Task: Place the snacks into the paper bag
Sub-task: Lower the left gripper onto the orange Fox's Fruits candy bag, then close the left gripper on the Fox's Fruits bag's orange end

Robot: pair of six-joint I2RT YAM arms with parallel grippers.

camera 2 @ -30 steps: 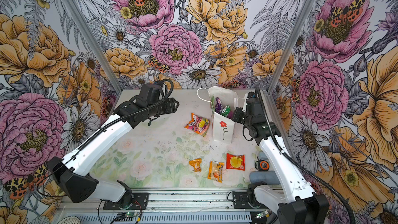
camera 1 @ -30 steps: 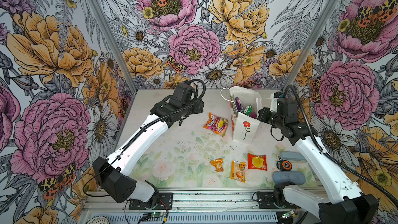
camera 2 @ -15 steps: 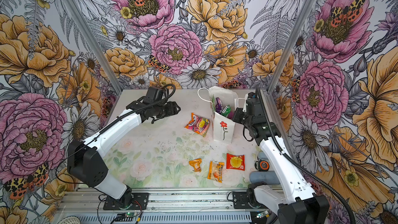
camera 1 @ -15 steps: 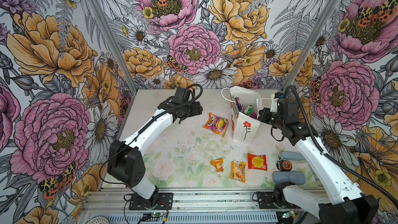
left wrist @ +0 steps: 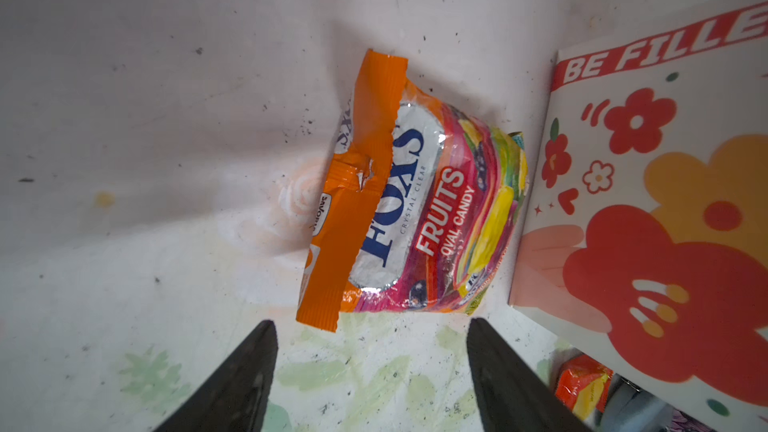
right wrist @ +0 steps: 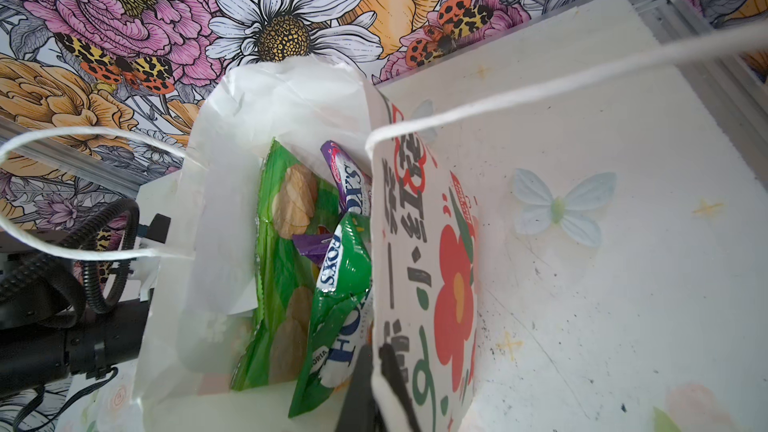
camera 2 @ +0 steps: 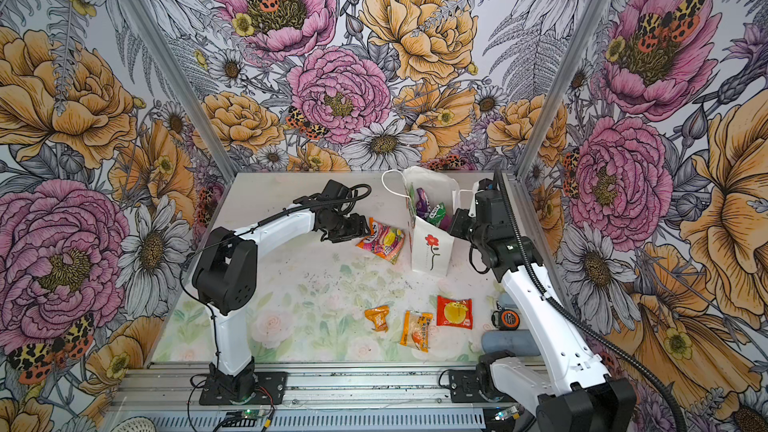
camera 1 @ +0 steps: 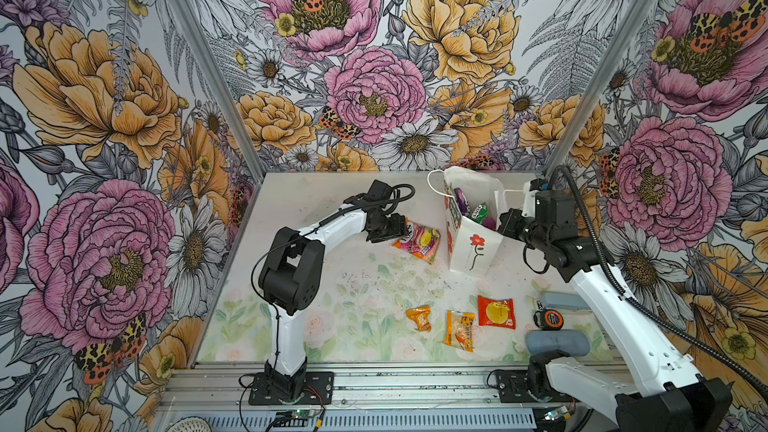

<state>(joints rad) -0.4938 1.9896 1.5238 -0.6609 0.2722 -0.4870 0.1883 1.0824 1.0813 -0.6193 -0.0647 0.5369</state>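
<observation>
An orange "Fox's" fruit candy bag [left wrist: 415, 209] lies flat on the table beside the paper bag [camera 1: 471, 243], seen in both top views [camera 2: 381, 240]. My left gripper [left wrist: 370, 326] stands open just short of the packet's near edge, nothing between its fingers [camera 1: 395, 228]. My right gripper [right wrist: 376, 353] is shut on the paper bag's side wall [right wrist: 424, 243] at the rim, holding its mouth open. Inside are a large green packet [right wrist: 286, 243], a green Fox's bag [right wrist: 340, 280] and a purple Fox's bag [right wrist: 345, 176]. Three small sachets lie near the front: orange [camera 1: 419, 317], orange [camera 1: 459, 330], red [camera 1: 496, 311].
An orange-black tape measure [camera 1: 550, 320] and two grey-blue cases [camera 1: 557, 342] [camera 1: 565, 300] sit at the front right by the right arm. The bag's left cord handle hangs loose; the right one is looped over the right gripper. Walls close in the back and sides.
The left arm has folded and brought its gripper down and right, close to the orange Fox's bag, with the jaws spreading wider. The right arm and the paper bag have not moved.
</observation>
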